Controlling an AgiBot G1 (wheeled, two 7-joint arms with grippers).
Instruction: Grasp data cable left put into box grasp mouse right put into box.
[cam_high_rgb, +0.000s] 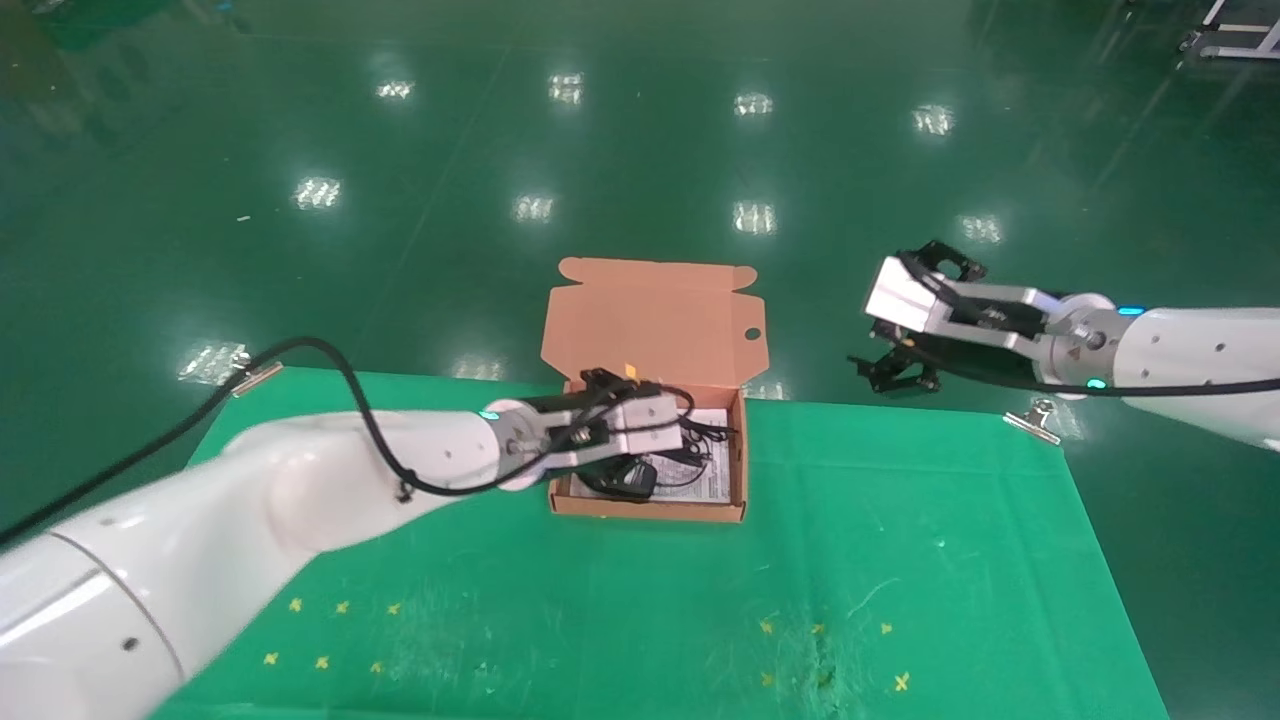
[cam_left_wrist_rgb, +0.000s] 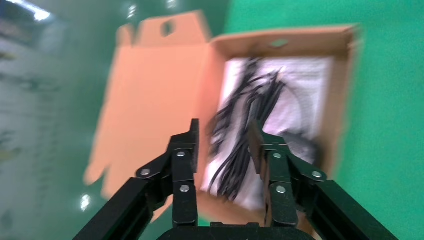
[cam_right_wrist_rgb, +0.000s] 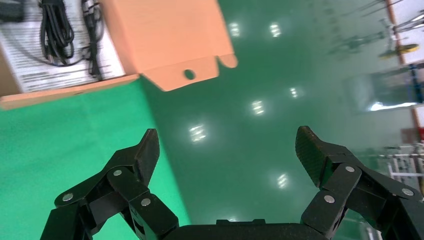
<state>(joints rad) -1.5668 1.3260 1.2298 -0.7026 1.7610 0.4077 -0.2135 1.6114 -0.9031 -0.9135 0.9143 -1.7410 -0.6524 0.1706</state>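
The orange-brown box (cam_high_rgb: 650, 508) stands at the far middle of the green mat with its lid open. The black mouse (cam_high_rgb: 625, 478) and the data cable (cam_high_rgb: 705, 435) lie inside on the white sheet. My left gripper (cam_high_rgb: 692, 440) hovers over the box, open and empty. In the left wrist view the cable bundle (cam_left_wrist_rgb: 245, 125) lies in the box (cam_left_wrist_rgb: 345, 90) below my open left gripper (cam_left_wrist_rgb: 225, 137), with the mouse (cam_left_wrist_rgb: 302, 145) beside it. My right gripper (cam_high_rgb: 900, 320) is open and empty, above the floor beyond the mat's far right corner.
The box's lid (cam_high_rgb: 655, 320) lies folded back behind it. Metal clips (cam_high_rgb: 1035, 420) (cam_high_rgb: 255, 378) hold the mat at its far corners. The right wrist view shows the box (cam_right_wrist_rgb: 65, 92) and the cable (cam_right_wrist_rgb: 55, 30) off to one side of my right gripper (cam_right_wrist_rgb: 227, 150).
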